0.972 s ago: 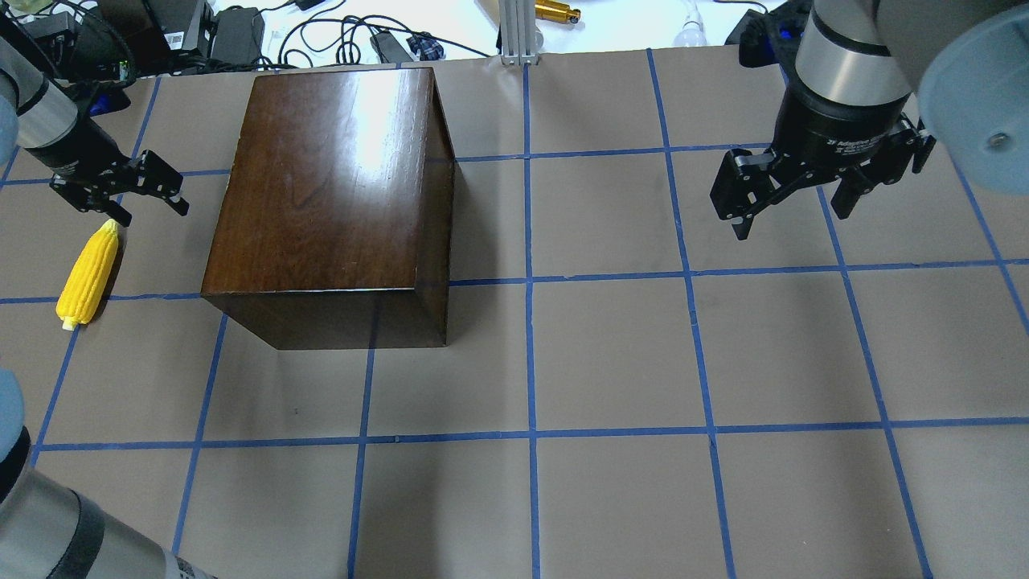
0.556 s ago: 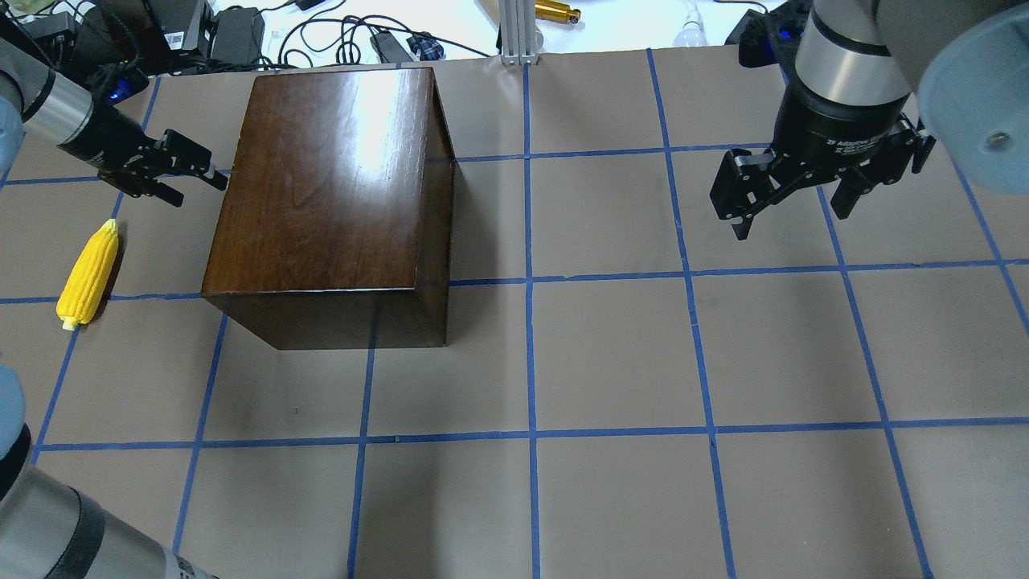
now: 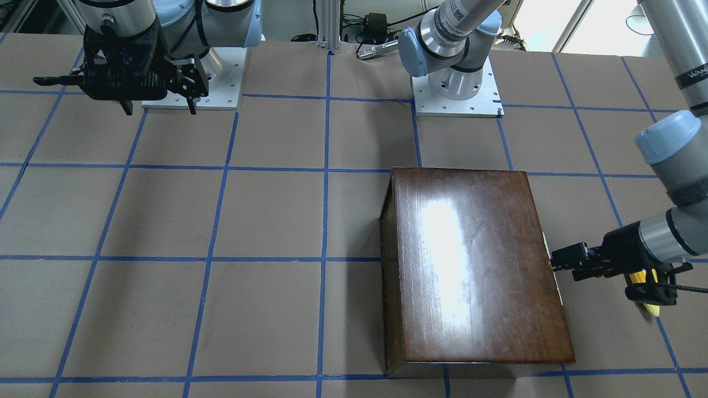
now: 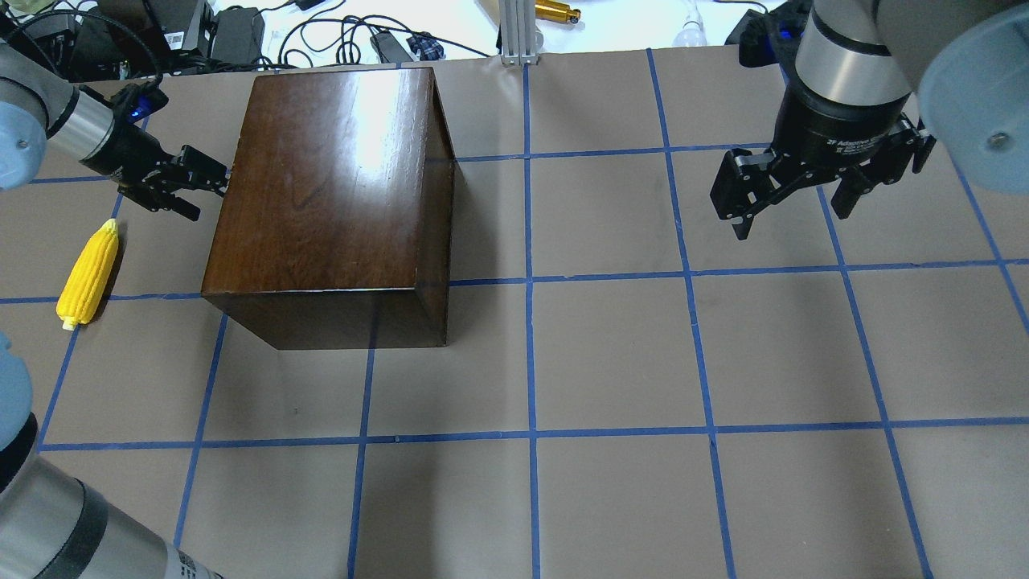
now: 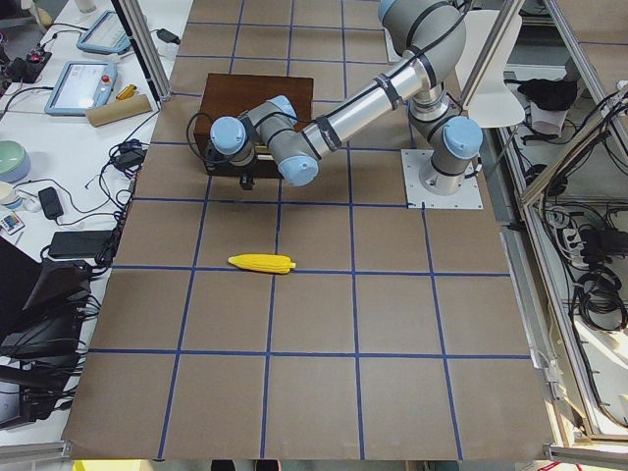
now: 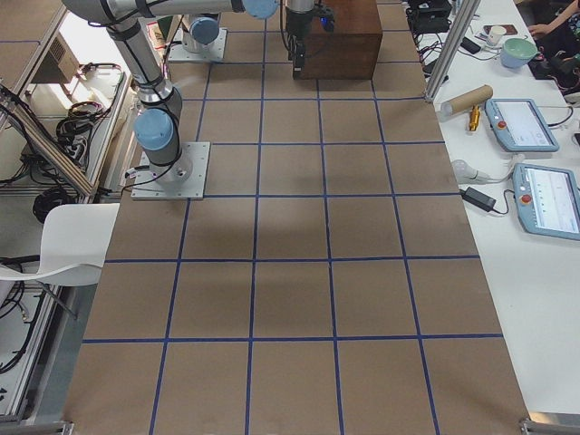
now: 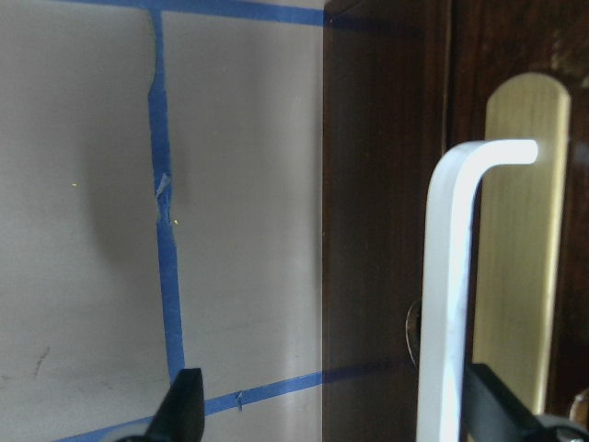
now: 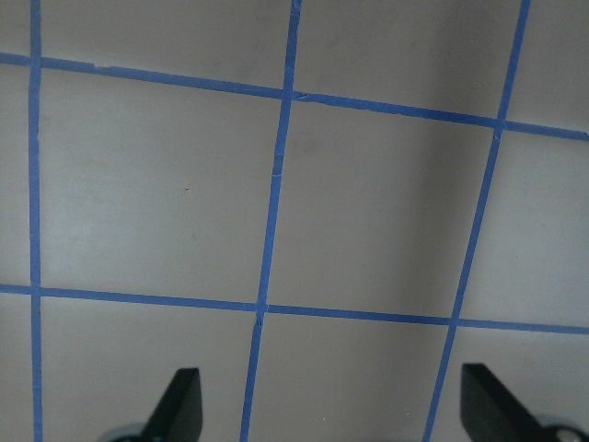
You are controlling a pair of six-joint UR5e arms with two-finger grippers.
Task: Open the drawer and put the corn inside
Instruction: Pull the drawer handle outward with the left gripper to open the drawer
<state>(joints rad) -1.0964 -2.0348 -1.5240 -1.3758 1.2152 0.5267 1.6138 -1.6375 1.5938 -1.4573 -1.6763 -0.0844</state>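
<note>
The glossy dark-brown box (image 4: 330, 193) stands at the table's far left. Its drawer is shut; the dark front (image 7: 386, 230) fills the right half of the left wrist view, with a pale bar handle (image 7: 451, 304) over a brass plate. My left gripper (image 4: 211, 191) is open and empty, pointing mostly down beside the box's left face, fingertips just short of it; it also shows in the front-facing view (image 3: 558, 260). The yellow corn (image 4: 87, 273) lies on the table left of the box, in front of that gripper. My right gripper (image 4: 792, 213) is open and empty above the table's far right.
Cables, power bricks and a metal post (image 4: 518, 32) lie beyond the table's far edge. Blue tape lines grid the brown table (image 4: 611, 354). The corn also shows in the exterior left view (image 5: 262, 263), out in the open.
My left gripper has moved from above the corn's tip toward the box's left face and turned slightly. The right arm, corn and box have not moved.
</note>
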